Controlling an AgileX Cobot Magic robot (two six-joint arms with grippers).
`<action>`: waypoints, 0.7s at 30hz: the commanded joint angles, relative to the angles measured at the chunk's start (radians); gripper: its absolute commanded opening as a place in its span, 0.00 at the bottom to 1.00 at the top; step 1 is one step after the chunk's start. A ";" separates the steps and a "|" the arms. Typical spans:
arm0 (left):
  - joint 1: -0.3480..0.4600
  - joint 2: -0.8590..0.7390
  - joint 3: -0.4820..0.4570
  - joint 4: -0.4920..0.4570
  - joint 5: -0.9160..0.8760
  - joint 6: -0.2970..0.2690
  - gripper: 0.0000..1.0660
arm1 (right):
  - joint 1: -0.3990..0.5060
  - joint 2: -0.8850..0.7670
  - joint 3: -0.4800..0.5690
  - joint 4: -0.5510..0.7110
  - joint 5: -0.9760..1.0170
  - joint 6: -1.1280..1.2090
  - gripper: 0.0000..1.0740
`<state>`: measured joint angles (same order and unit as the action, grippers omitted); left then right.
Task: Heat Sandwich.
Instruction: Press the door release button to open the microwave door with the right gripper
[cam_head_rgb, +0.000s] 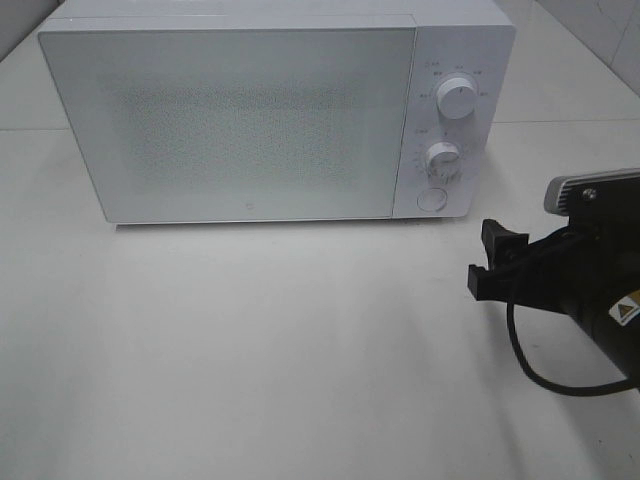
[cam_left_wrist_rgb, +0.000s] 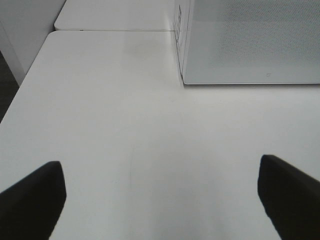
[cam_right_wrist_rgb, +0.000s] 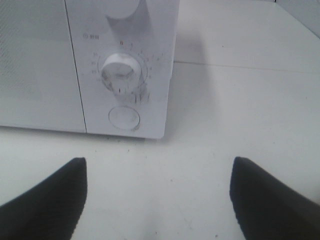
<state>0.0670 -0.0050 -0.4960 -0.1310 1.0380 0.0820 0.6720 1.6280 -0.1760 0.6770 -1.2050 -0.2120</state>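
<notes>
White tabletop (cam_head_rgb: 250, 350) with a white microwave (cam_head_rgb: 250, 120) at the back; its door (cam_head_rgb: 230, 120) is shut and the speckled panel shows nothing inside, so where the sandwich is cannot be told. Right of the door: upper dial (cam_head_rgb: 457, 101), lower dial (cam_head_rgb: 441, 160), round button (cam_head_rgb: 432, 199), with fine scale marks and a small mark low on the door, all too small to read; yellow triangle sticker (cam_head_rgb: 627, 311) on the right arm, black cable (cam_head_rgb: 540, 370) looping beneath. Left gripper (cam_left_wrist_rgb: 160, 200) released, fingers spread wide over the table near the oven's left front corner; right gripper (cam_right_wrist_rgb: 159, 200) likewise spread, holding nothing, facing the button with tabletop between.
</notes>
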 joint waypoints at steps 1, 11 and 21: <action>-0.001 -0.026 0.001 -0.003 -0.002 -0.002 0.92 | 0.026 0.026 0.001 0.039 -0.141 0.017 0.71; -0.001 -0.026 0.001 -0.003 -0.002 -0.002 0.92 | 0.051 0.048 0.000 0.077 -0.149 0.038 0.71; -0.001 -0.026 0.001 -0.003 -0.002 -0.002 0.92 | 0.051 0.048 0.001 0.074 -0.149 0.094 0.71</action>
<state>0.0670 -0.0050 -0.4960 -0.1310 1.0380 0.0820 0.7190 1.6790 -0.1760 0.7580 -1.2060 -0.1300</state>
